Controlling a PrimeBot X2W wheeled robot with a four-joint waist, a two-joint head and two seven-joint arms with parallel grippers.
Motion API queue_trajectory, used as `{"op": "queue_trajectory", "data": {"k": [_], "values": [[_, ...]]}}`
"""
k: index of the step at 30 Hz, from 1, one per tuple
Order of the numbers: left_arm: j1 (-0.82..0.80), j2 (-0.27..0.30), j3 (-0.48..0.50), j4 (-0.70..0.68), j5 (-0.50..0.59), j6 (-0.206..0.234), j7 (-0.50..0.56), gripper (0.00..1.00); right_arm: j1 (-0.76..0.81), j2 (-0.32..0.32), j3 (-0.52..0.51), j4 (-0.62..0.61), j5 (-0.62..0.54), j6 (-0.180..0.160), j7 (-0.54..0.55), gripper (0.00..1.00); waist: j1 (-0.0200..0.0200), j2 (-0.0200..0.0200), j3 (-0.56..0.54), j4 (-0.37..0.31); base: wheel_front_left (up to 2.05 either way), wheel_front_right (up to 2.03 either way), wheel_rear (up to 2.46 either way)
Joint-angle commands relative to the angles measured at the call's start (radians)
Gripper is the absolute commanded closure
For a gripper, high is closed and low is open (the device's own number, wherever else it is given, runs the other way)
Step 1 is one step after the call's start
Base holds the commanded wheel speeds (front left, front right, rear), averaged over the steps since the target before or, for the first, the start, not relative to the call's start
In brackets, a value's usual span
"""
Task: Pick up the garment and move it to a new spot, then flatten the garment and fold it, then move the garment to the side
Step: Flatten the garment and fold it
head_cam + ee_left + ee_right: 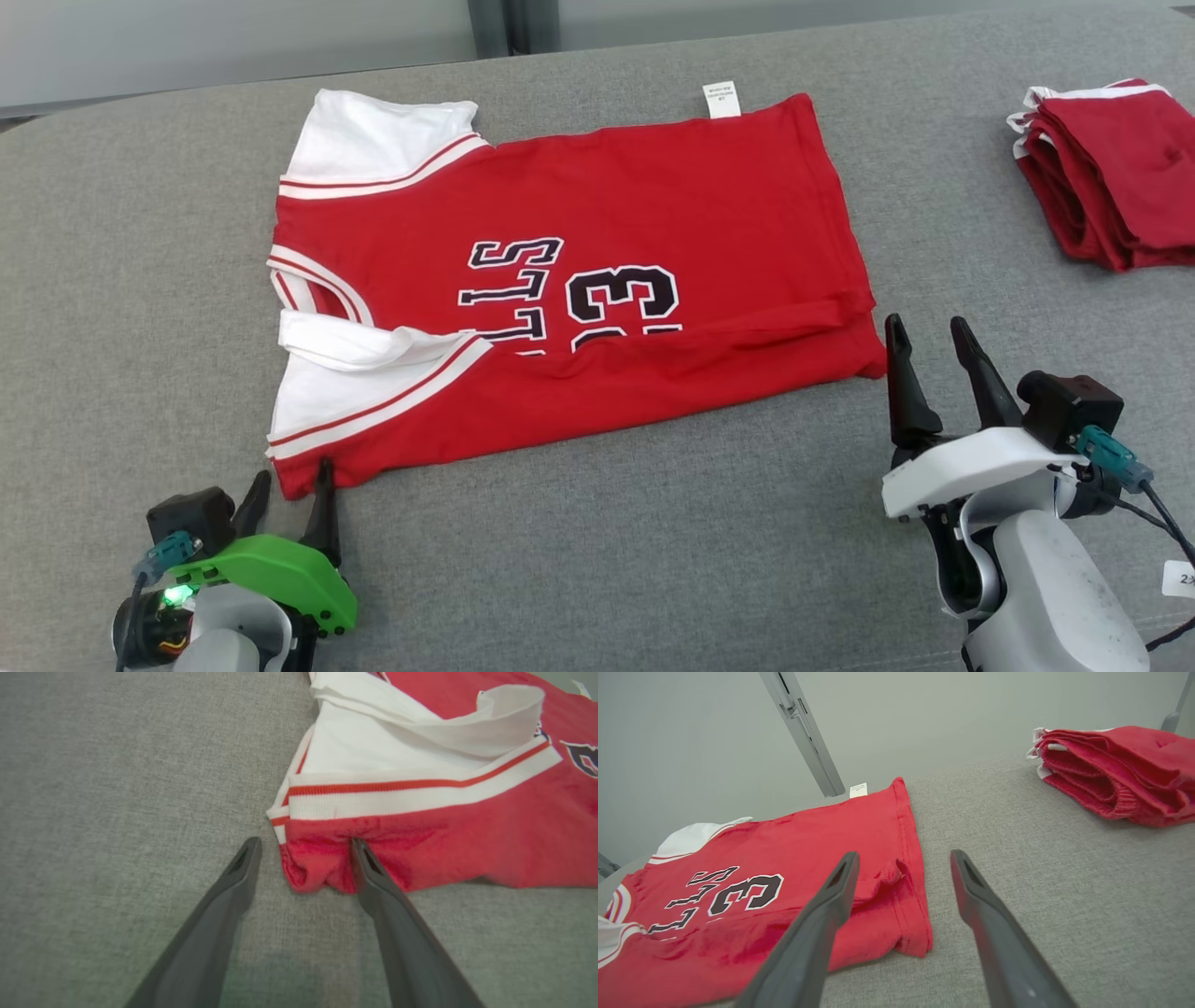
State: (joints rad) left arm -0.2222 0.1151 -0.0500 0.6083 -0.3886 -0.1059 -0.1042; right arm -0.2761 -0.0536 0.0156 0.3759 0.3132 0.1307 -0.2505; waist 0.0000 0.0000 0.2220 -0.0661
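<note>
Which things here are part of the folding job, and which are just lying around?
Job: red jersey, partly folded; left jaws, open at its sleeve-end corner; right jaws, open by its hem corner.
Lying about: folded red pile, far right; grey table underneath.

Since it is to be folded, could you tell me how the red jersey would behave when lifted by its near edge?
Probably floppy: the jersey lies in soft folds, so it should drape. Likely light, being thin cloth. Its loose white sleeve may flop open.
</note>
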Motion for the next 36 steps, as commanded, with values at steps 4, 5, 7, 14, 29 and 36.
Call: {"op": "queue_trajectory", "data": {"k": [4, 5, 7, 14, 29, 36], "values": [[-0.009, -0.001, -0.033, 0.01, 0.017, -0.009, -0.006, 1.0, 0.008, 0.0, -0.009, 0.019, -0.009, 0.0, 0.028, 0.0, 0.0, 0.0, 0.004, 0.001, 0.0, 0.0, 0.0], [-0.01, 0.0, -0.036, 0.004, 0.019, -0.007, -0.015, 1.0, 0.01, 0.0, -0.014, 0.027, -0.009, 0.0, 0.038, 0.0, 0.0, 0.0, 0.004, 0.004, 0.0, 0.0, 0.0], [-0.014, 0.005, -0.037, -0.016, 0.025, -0.004, -0.032, 1.0, 0.011, 0.0, -0.026, 0.044, -0.021, 0.0, 0.059, 0.0, 0.0, 0.0, 0.004, 0.01, 0.0, 0.0, 0.0], [0.003, 0.018, -0.052, -0.114, 0.054, 0.013, -0.076, 1.0, -0.02, 0.002, -0.067, 0.106, -0.058, 0.0, 0.125, 0.0, 0.0, 0.0, 0.003, 0.038, 0.0, 0.0, 0.0], [0.043, 0.034, -0.069, -0.282, 0.067, 0.046, -0.091, 1.0, -0.166, 0.004, -0.028, 0.336, 0.037, 0.0, 0.238, 0.68, 0.0, 0.0, 0.005, 0.067, 0.0, 0.0, 0.0], [0.025, 0.043, -0.071, -0.314, 0.073, 0.055, -0.105, 1.0, -0.204, 0.003, -0.014, 0.351, 0.103, 0.0, 0.236, 1.0, 0.0, 0.0, -0.006, 0.062, 0.0, 0.0, 0.0]]}}
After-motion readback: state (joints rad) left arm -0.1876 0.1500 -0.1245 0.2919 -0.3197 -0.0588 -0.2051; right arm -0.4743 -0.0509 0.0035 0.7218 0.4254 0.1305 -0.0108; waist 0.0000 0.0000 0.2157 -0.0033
